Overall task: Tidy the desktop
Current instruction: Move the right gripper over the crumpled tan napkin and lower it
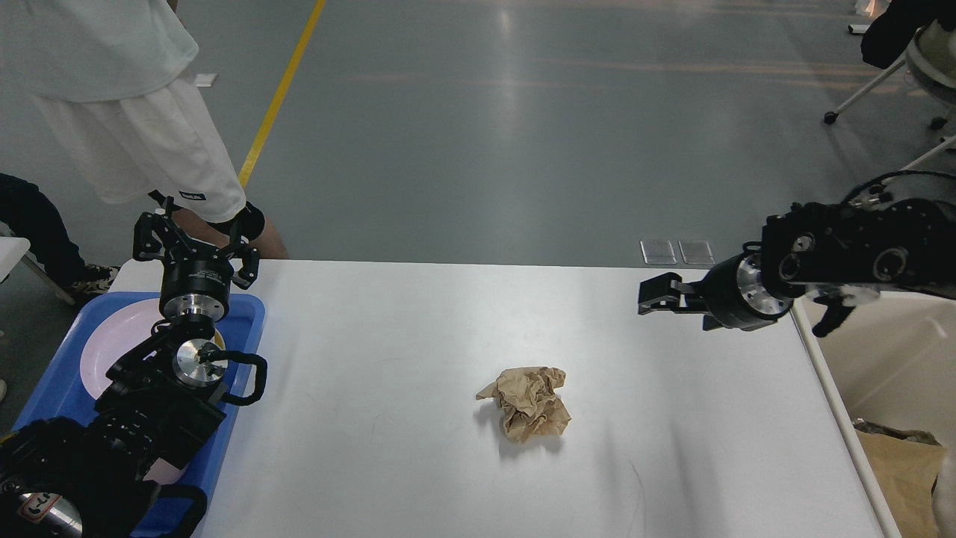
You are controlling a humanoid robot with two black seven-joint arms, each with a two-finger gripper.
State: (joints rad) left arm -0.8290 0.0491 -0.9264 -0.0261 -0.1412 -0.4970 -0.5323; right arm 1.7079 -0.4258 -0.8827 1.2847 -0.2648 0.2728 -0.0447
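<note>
The white desktop (418, 321) fills the middle of the head view. A crumpled ball of brown paper (529, 412) lies on it, a little right of centre and toward the front. My left gripper (197, 226) is raised over the far end of the blue tray, open and empty. My right gripper (654, 296) points left, above the desktop's far right part, up and to the right of the paper ball and apart from it. It is seen side-on and dark, so its fingers cannot be told apart.
A blue tray (41, 388) with a pink plate (112, 336) sits at the left edge under my left arm. A cream bin (885, 359) holding brown paper (904, 471) stands off the right edge. A person (127, 112) stands at the back left. Chairs (919, 67) stand at the back right.
</note>
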